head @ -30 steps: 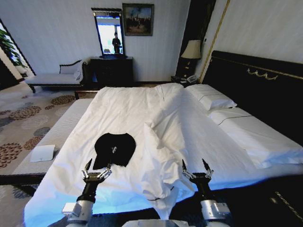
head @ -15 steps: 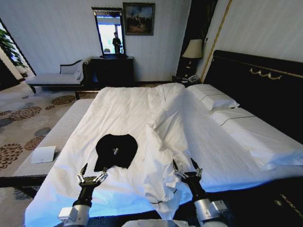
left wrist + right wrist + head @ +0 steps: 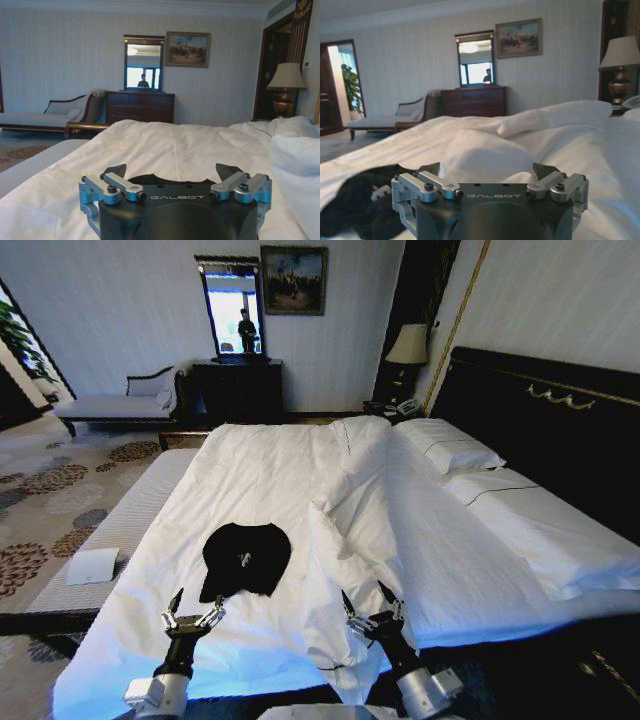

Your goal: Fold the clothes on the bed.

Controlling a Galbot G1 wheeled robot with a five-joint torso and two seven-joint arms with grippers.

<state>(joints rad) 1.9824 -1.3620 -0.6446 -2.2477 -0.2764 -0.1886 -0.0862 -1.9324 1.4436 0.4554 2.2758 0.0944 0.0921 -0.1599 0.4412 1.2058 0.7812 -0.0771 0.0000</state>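
Black T-shirt (image 3: pixel 245 558) bunched on bed (image 3: pixel 300 470) near its foot edge; left gripper (image 3: pixel 191 617) hovers just short of it, jaws released; right gripper (image 3: pixel 372 611) over rumpled duvet (image 3: pixel 350 530), jaws released.

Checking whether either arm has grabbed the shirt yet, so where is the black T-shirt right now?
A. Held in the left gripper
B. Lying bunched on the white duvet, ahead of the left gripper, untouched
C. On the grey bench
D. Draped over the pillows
B: the black T-shirt lies bunched on the bed's white duvet, just beyond the open left gripper; the right gripper is also open, over a duvet fold.
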